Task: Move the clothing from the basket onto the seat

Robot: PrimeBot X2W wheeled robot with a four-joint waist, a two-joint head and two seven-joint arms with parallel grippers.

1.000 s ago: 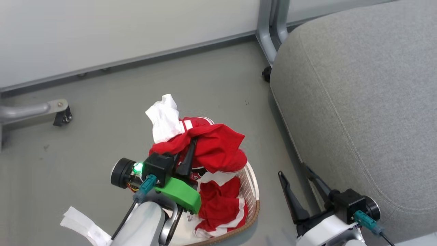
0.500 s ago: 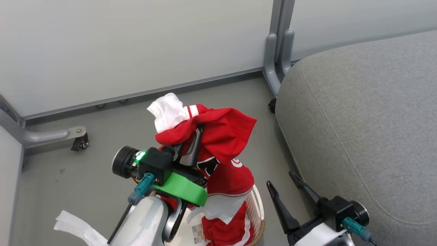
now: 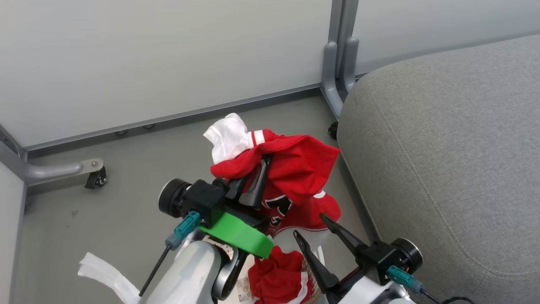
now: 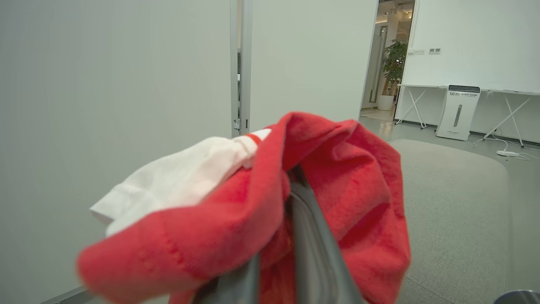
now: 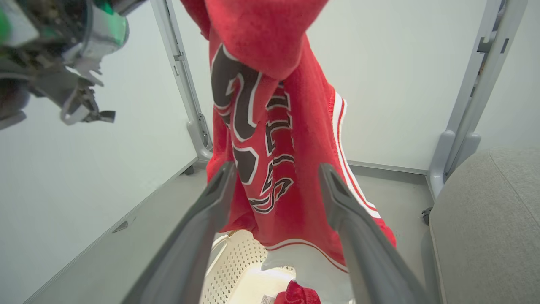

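My left gripper point(image 3: 262, 165) is shut on a red jersey point(image 3: 299, 169) with a white part point(image 3: 228, 137). It holds the jersey up above the basket, just left of the grey seat point(image 3: 443, 147). In the left wrist view the shut fingers point(image 4: 303, 219) vanish into the red fabric point(image 4: 354, 190). The jersey point(image 5: 291, 139) hangs with its black-and-white numerals facing my right gripper point(image 5: 277, 169). That gripper point(image 3: 310, 226) is open, its fingers on either side of the hanging cloth, apart from it. Another red garment point(image 3: 276, 276) lies in the cream perforated basket point(image 5: 236, 261).
Pale partition walls stand behind, joined at a grey metal post point(image 3: 337, 71) by the seat's far corner. A grey foot with a black caster point(image 3: 90, 175) sticks out on the left floor. A white strip point(image 3: 105, 274) hangs by my left forearm.
The head camera has tilted up. My left gripper has lifted the jersey higher out of the basket and toward the seat. My open right gripper has moved left, under the hanging jersey.
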